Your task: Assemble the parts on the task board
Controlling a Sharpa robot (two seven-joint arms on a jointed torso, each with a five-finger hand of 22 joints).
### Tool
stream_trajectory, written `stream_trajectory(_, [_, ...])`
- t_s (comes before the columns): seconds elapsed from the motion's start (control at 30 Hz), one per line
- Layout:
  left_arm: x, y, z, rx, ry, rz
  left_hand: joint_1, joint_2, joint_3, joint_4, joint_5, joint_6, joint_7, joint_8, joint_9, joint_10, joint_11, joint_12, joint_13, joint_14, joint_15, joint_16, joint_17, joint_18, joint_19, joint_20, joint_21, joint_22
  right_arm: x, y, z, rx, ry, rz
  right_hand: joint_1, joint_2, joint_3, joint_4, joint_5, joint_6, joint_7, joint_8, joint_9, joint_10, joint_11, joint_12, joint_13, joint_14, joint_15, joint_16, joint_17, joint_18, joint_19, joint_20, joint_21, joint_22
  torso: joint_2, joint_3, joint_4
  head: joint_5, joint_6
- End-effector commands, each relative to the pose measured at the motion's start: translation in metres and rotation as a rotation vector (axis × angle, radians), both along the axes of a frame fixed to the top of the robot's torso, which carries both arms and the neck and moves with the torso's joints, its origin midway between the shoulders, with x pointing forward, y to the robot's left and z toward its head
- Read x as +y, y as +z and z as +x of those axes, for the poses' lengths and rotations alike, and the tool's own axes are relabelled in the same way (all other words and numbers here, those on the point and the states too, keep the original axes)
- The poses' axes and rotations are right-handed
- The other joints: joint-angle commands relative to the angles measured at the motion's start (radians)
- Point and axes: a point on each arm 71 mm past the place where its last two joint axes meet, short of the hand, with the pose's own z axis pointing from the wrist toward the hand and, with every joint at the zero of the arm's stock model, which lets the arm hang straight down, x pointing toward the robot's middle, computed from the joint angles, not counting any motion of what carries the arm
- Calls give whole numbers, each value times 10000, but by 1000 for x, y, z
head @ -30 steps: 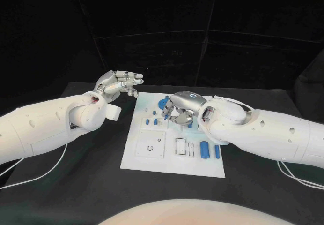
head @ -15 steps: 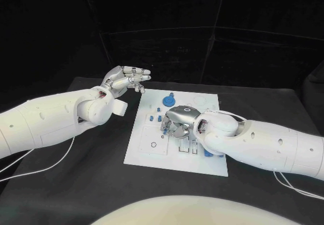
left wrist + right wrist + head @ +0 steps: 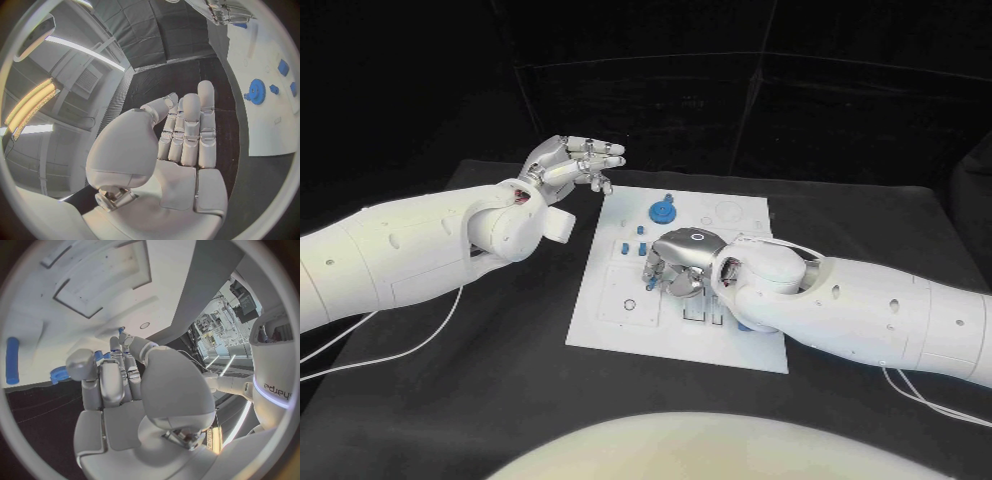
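Task board (image 3: 625, 325), white plate mid counter (image 3: 473, 390), black top. Recessed square and slot outlines on it, small blue parts standing near its middle, blue gear (image 3: 661, 212) toward its far end, blue cylinder (image 3: 12, 360) lying flat on it in the right wrist view. Right hand (image 3: 678, 264) over the board's middle, palm down, fingers (image 3: 107, 382) curled close together at the small blue parts; cannot tell if anything is held. Left hand (image 3: 570, 163) raised off the board's far left corner, fingers (image 3: 190, 131) straight and side by side, holding nothing. "sharpa" readable on the robot's body in the right wrist view.
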Motion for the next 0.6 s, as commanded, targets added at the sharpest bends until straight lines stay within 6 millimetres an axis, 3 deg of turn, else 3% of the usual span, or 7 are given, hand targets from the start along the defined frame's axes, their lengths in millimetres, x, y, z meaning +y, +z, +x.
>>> stream_trajectory(0.03, [0, 1, 0, -14, -27, -69, 100, -8, 10, -51, -12, 45, 48, 35, -12, -68, 32, 31, -10, -61, -5, -63, -10, 140, -33, -28, -67, -13, 2, 1, -1, -184, 177, -79, -96, -32, 48, 1, 49, 32, 32, 63, 14, 59, 38, -34, 14, 333, -49, 35, -12, -34, 31, -1, 27, -17, -1, -5, 0, 19, -15])
stream_trajectory(0.6, [1, 1, 1, 22, -41, -60, 103, -7, 1, -58, -17, 42, 50, 38, -14, -73, 34, 41, -13, -62, -3, -64, -18, 139, -33, -28, -68, -13, 6, 0, -1, -166, 229, -124, -117, -33, 46, 6, 52, 35, 32, 64, 14, 62, 38, -37, 15, 333, -47, 38, -14, -34, 29, 1, 28, -18, -7, -6, 7, 38, -61])
